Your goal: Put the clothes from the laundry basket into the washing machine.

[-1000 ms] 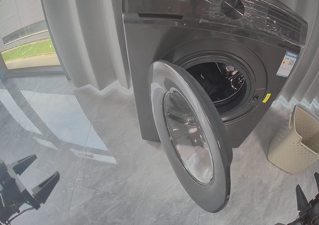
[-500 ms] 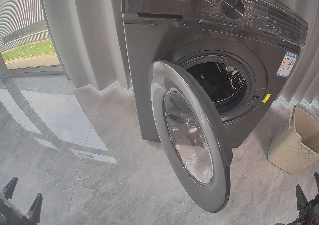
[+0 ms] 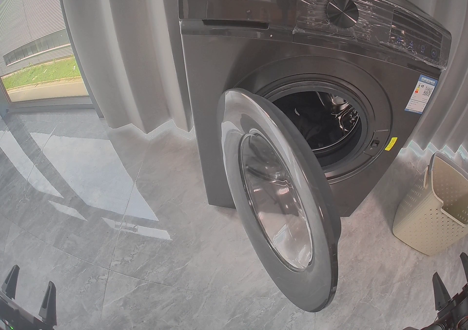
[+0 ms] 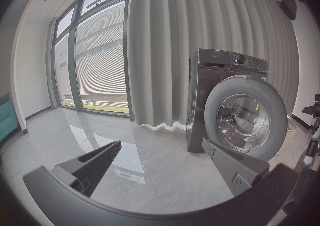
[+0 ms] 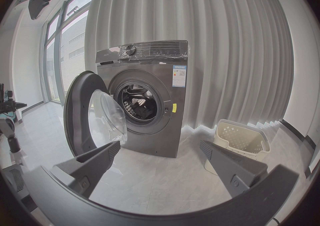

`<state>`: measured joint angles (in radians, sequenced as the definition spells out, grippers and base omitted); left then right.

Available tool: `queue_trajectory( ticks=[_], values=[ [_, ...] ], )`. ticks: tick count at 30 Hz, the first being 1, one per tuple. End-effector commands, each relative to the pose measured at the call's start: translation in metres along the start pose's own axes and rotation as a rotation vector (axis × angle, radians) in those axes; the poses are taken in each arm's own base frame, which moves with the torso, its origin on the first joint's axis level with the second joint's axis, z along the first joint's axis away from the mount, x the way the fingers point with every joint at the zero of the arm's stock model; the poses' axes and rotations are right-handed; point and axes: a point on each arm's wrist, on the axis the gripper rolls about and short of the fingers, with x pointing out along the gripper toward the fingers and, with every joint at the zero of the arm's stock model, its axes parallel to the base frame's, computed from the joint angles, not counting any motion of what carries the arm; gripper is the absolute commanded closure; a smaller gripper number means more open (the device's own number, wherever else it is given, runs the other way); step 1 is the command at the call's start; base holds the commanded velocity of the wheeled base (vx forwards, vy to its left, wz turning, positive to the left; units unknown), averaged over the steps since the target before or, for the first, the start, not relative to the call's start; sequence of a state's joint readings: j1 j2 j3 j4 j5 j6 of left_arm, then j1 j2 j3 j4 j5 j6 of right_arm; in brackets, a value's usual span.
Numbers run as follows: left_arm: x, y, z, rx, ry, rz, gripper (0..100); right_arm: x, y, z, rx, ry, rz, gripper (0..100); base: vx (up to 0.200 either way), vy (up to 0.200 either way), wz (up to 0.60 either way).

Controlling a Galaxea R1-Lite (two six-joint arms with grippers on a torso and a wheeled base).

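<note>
Clothes [image 5: 141, 110] lie inside the washing machine [image 3: 219, 63], far from the jaws.

Left gripper [image 3: 30, 283] has dropped and pulled back toward the bottom-left corner of the head view since a second ago. Most of the drop came in the first half second, then a small further slide. Its spread fingers, earlier angled sideways, now point up over the floor [image 3: 146, 228].
</note>
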<state>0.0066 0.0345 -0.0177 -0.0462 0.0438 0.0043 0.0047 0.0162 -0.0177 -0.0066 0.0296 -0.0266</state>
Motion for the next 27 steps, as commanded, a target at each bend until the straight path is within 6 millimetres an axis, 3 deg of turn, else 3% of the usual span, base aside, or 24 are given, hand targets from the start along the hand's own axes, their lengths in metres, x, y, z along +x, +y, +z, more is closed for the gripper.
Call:
queue_trajectory(
  ticks=[1,5,7,9,14,15,27],
  values=[
    [-0.002,0.0,-0.006,-0.009,-0.009,-0.014,0,0.001,0.0,-0.005,0.001,0.006,0.009,0,0.0,0.0,0.0],
    [-0.002,0.0,-0.011,-0.032,0.033,-0.021,0,0.0,0.0,0.001,0.015,-0.03,0.008,0,0.0,0.0,0.0],
    [-0.002,0.0,-0.011,-0.023,0.033,-0.023,0,-0.019,-0.001,0.07,0.084,-0.28,0.034,0,0.0,0.0,0.0],
    [-0.002,0.0,-0.011,-0.019,0.033,-0.024,0,-0.014,-0.002,0.104,0.105,-0.242,0.084,0,0.0,0.0,0.0],
    [-0.002,-0.001,-0.011,-0.016,0.033,-0.026,0,0.009,0.001,0.098,0.113,-0.017,0.264,0,0.0,0.0,0.0],
    [-0.002,0.0,-0.011,-0.016,0.033,-0.027,0,0.026,0.004,0.094,0.105,0.092,0.378,0,0.0,0.0,0.0],
    [-0.002,0.0,-0.011,-0.016,0.033,-0.027,0,0.119,0.028,0.102,0.05,0.276,0.735,0,0.0,0.0,0.0]
  ],
)
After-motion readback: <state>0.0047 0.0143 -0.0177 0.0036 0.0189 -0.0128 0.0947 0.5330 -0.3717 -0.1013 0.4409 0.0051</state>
